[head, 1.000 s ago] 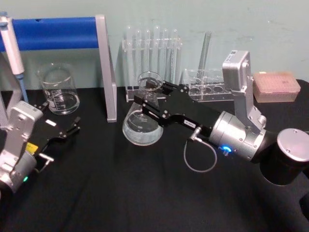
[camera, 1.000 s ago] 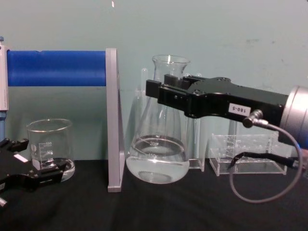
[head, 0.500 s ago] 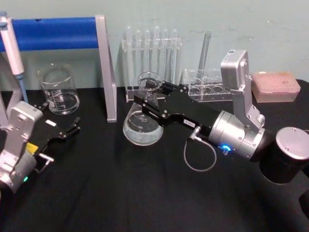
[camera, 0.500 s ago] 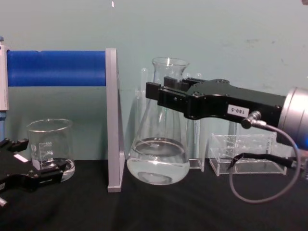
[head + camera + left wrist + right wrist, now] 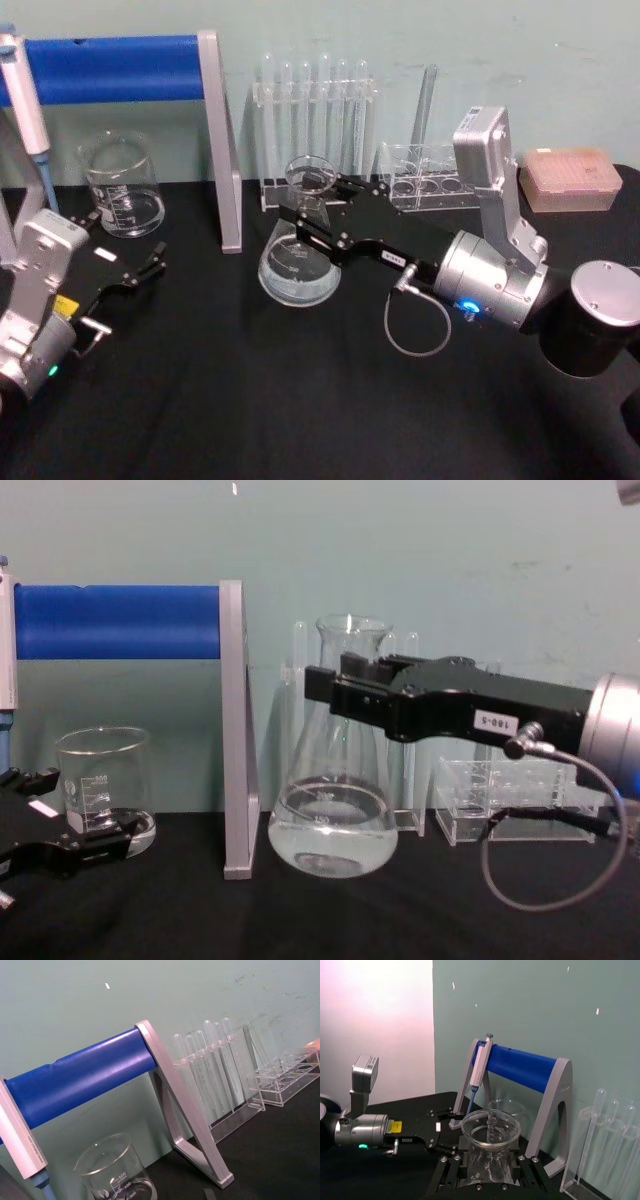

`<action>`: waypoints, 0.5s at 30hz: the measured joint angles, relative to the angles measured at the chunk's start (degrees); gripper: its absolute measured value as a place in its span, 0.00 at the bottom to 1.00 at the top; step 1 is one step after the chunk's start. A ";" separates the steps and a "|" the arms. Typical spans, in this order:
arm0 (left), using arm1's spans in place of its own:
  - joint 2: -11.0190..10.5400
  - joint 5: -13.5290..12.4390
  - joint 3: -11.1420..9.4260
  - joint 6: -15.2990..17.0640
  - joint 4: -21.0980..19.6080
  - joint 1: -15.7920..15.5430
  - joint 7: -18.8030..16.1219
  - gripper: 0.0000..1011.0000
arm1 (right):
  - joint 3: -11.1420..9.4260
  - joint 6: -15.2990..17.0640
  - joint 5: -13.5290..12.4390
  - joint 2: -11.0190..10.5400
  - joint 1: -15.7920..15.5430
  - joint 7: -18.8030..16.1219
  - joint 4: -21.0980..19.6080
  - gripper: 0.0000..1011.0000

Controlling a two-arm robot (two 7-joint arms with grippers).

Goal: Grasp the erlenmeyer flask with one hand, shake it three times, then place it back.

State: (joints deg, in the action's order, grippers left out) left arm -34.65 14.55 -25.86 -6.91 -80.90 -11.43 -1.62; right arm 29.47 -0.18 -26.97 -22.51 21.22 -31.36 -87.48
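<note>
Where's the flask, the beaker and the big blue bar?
flask (image 5: 332,835): chest view, on its wide base, where the liquid sits.
beaker (image 5: 103,780): chest view, on its glass wall by the printed scale.
blue bar (image 5: 115,622): chest view, on the middle of the bar.

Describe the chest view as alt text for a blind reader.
The right gripper, reaching in from the right, is shut on the neck of an erlenmeyer flask holding clear liquid, its base near the black table. The left gripper sits at lower left near a glass beaker.
</note>
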 joint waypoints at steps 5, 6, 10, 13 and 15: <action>0.00 0.00 0.00 0.00 0.00 0.00 0.00 0.99 | 0.34 -0.09 -0.42 -0.63 0.32 -1.37 1.26 0.45; 0.00 0.00 0.00 0.00 0.00 0.00 0.00 0.99 | 0.40 -0.15 -0.45 -0.75 0.36 -1.55 1.43 0.45; 0.00 0.00 0.00 0.00 0.00 0.00 0.00 0.99 | 0.73 -0.26 -0.43 -1.35 0.37 -2.15 2.26 0.45; 0.00 0.00 0.00 0.00 0.00 0.00 0.00 0.99 | 1.02 -0.38 -0.25 -1.79 0.37 -2.59 2.96 0.45; 0.00 0.00 0.00 0.00 0.00 0.00 0.00 0.99 | 1.28 -0.61 -0.03 -2.08 0.37 -3.02 3.62 0.45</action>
State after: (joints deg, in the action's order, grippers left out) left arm -34.64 14.55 -25.86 -6.91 -80.90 -11.43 -1.62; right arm 30.75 -0.79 -27.00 -24.58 21.59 -34.38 -83.86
